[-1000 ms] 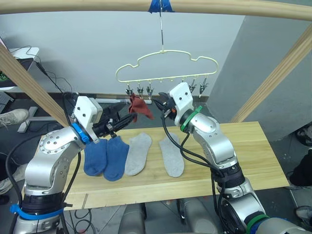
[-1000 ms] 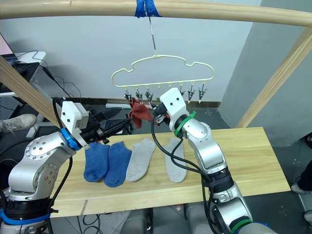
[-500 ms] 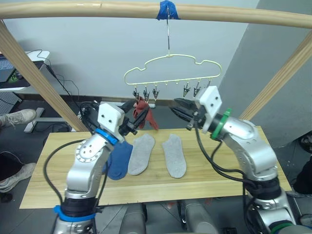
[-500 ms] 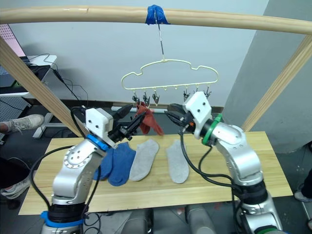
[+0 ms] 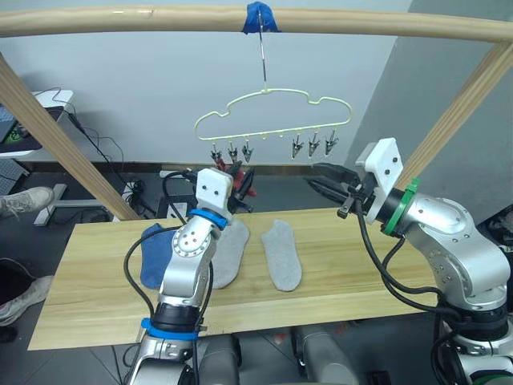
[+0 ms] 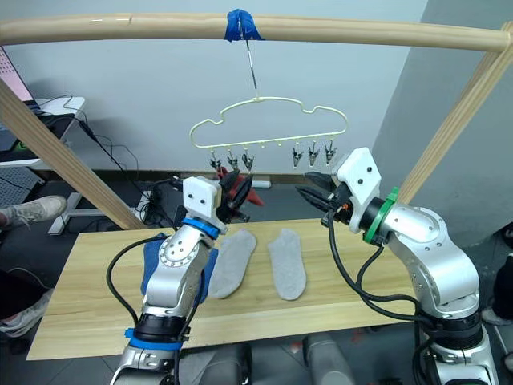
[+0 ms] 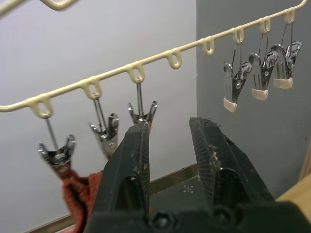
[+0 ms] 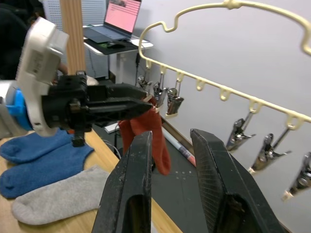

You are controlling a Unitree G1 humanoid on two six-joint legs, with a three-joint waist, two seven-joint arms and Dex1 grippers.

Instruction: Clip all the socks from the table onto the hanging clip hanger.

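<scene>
Head views, L→R. Blue fabric socks lay at centre-left on the pale wooden plank table. Left gripper, fingers narrowly apart and empty, sat mid-frame just below the clips. Rust-red sock hung from a left-end clip of the pale yellow-green wire clip hanger, upper centre. Two light grey socks lay at centre. Right gripper, centre-right, was narrowly parted and empty.

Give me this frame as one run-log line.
red sock: hanging from clip on clip hanger | left gripper: open, at the clips | right gripper: open, empty | grey socks, blue socks: on table
</scene>
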